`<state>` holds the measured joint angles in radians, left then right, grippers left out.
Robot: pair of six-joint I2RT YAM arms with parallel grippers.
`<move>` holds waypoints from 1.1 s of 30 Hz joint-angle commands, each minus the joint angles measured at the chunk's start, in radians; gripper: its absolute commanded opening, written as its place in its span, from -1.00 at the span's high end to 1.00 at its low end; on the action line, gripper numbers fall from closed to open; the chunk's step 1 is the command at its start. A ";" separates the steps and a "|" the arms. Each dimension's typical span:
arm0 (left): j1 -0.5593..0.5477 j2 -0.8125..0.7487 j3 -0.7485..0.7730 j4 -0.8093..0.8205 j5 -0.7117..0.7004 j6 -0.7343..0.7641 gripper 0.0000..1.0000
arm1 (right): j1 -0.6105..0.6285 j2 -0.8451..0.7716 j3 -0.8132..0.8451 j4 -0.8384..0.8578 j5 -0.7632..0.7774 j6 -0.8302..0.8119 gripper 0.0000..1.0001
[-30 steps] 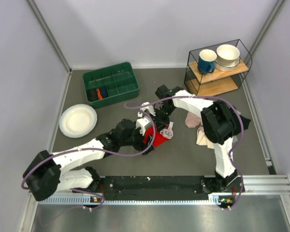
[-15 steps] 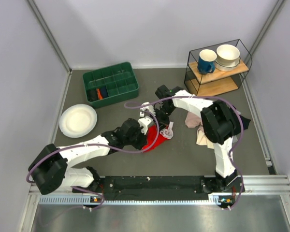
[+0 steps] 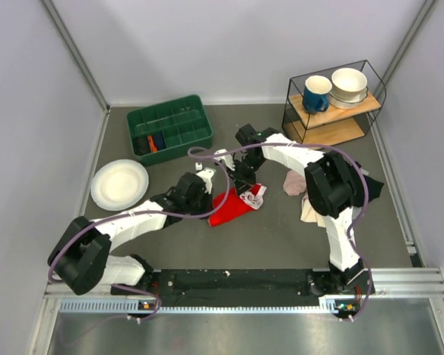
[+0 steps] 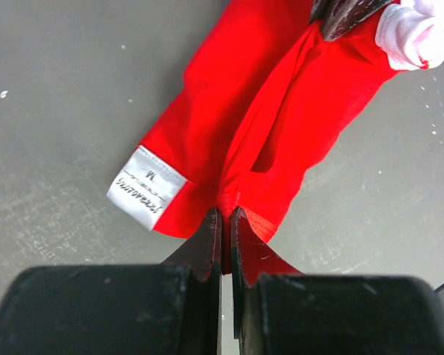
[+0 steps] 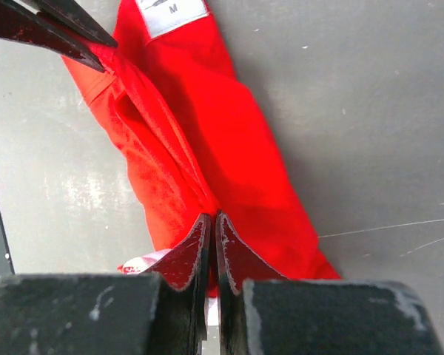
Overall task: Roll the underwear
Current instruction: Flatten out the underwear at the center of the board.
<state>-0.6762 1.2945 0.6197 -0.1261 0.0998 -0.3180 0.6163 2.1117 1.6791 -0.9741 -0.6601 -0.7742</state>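
The red underwear (image 3: 231, 208) lies mid-table, pulled into a long folded strip between my two grippers. My left gripper (image 3: 214, 198) is shut on its near end, the red fabric (image 4: 281, 96) pinched between the jaws (image 4: 226, 222) next to a white label (image 4: 146, 187). My right gripper (image 3: 246, 182) is shut on the other end (image 5: 211, 222), by the white waistband (image 3: 254, 195). The right wrist view has the left fingers (image 5: 44, 26) at the top left. The right fingers (image 4: 348, 11) reach into the left wrist view from above.
A green divided bin (image 3: 170, 129) stands at the back left, and a white plate (image 3: 119, 185) to the left. A wire shelf (image 3: 333, 103) holding a blue mug and bowls is at the back right. A pink-and-beige cloth (image 3: 297, 185) and a black garment (image 3: 371, 185) lie to the right.
My left gripper has shut on the underwear's end. That gripper has also lowered and shifted a little sideways, and the red cloth lies much as it did before.
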 commanded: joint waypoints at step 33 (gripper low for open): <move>0.165 0.193 0.000 0.075 0.046 -0.049 1.00 | -0.099 -0.061 0.088 -0.001 0.212 0.033 0.09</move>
<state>-0.5243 1.4544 0.6231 -0.0139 0.1902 -0.3733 0.5529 2.1525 1.7611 -0.9665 -0.4679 -0.7128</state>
